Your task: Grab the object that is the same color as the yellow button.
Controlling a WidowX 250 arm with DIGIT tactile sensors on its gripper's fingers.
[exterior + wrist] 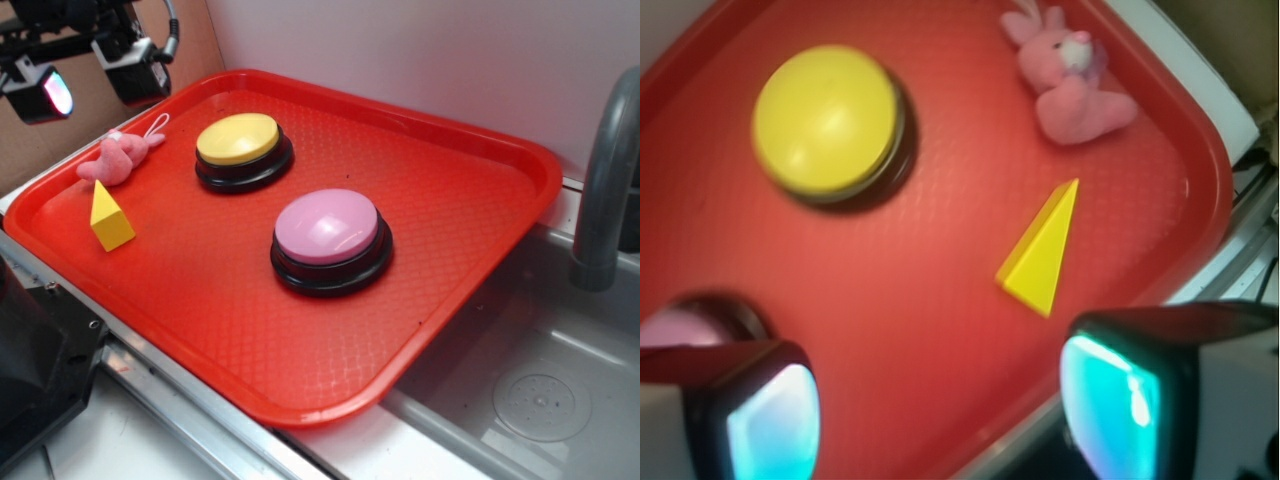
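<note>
The gripper [95,80] hangs above the tray's [470,150] corner, fingers apart (nothing between them); the wedge [110,218] stands near the plush [120,158].

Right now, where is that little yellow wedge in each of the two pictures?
Exterior view: the yellow wedge stands near the tray's left edge, just in front of the pink plush bunny.
Wrist view: the wedge lies right of centre, below the bunny.
Shared landmark: the yellow button, which appears in both views with the wedge and bunny off to one side.
</note>
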